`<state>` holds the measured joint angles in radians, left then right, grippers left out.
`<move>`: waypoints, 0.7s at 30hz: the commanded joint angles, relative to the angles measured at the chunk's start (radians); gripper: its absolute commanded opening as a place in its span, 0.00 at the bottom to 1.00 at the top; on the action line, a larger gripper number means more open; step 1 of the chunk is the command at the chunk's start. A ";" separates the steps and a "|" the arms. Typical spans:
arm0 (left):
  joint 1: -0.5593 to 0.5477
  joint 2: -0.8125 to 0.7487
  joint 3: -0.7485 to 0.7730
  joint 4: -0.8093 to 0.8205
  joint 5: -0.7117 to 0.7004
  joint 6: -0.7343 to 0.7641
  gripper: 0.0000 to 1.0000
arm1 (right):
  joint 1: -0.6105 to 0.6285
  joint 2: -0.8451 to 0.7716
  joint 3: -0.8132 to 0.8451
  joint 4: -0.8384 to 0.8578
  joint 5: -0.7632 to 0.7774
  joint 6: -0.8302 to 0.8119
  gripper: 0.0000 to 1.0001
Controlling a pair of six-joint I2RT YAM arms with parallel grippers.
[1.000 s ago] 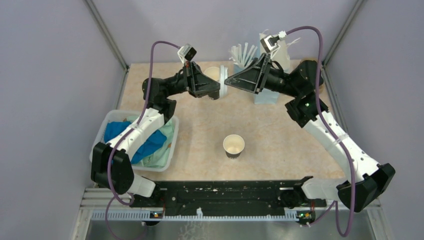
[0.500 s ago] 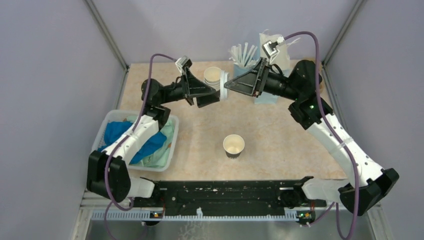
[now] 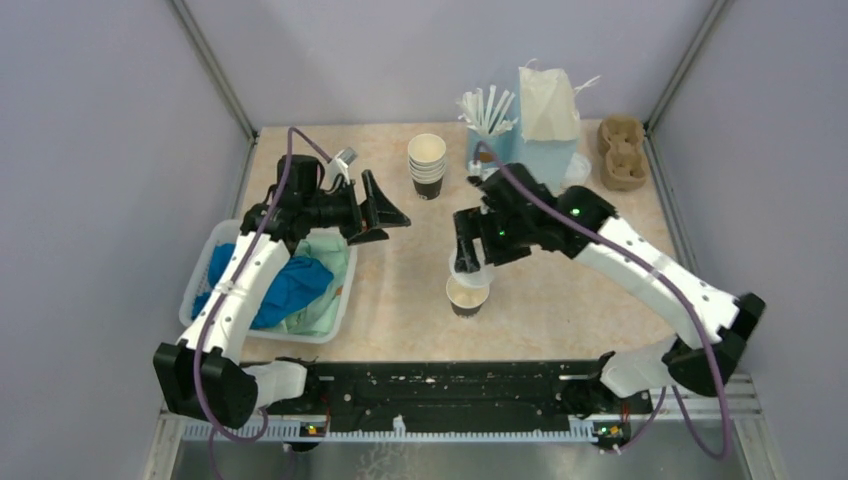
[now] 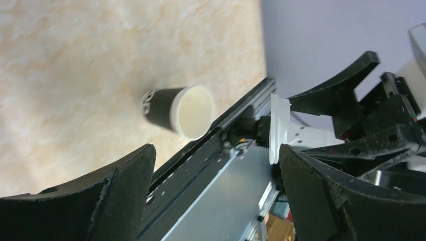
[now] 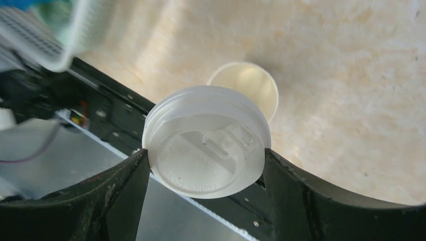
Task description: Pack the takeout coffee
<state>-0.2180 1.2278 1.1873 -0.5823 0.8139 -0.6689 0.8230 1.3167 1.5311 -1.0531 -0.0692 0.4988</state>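
No lidded takeout coffee is in view. A lidless cream-and-black paper cup (image 3: 467,296) stands upright at the table's middle front; it also shows as the cup (image 4: 178,111) in the left wrist view and the cup (image 5: 248,88) in the right wrist view. My right gripper (image 3: 468,264) is shut on a round white plastic lid (image 5: 206,140), pinched by its rim between both fingers. The lid (image 3: 470,262) hangs just above the cup and a little off its centre. My left gripper (image 3: 392,228) stands open and empty to the left, its jaws facing the cup and the lid (image 4: 279,128).
A stack of lidless cups (image 3: 427,165) stands at the back. Right of it are a light blue cup of white sticks (image 3: 485,125), a white paper bag (image 3: 548,105) and a cardboard cup carrier (image 3: 620,150). A white basket (image 3: 196,283) of blue and green cloths sits at the left.
My left gripper opened, let go of the lid and drew back to the left. My right arm carried the lid from beside the cup stack down to just above the centre cup.
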 commanded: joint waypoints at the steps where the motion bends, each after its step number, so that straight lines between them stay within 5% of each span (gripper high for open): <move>1: -0.003 -0.055 -0.088 -0.116 -0.060 0.139 0.98 | 0.151 0.134 0.083 -0.237 0.307 -0.008 0.75; 8: -0.003 -0.129 -0.212 -0.056 -0.051 0.110 0.98 | 0.237 0.240 0.048 -0.193 0.388 0.021 0.75; 21: -0.003 -0.109 -0.166 -0.146 -0.073 0.206 0.98 | 0.229 0.335 0.013 -0.076 0.380 0.027 0.77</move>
<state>-0.2184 1.1213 0.9791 -0.7105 0.7460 -0.5152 1.0573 1.6325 1.5364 -1.1694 0.2913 0.5129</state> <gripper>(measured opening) 0.981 0.774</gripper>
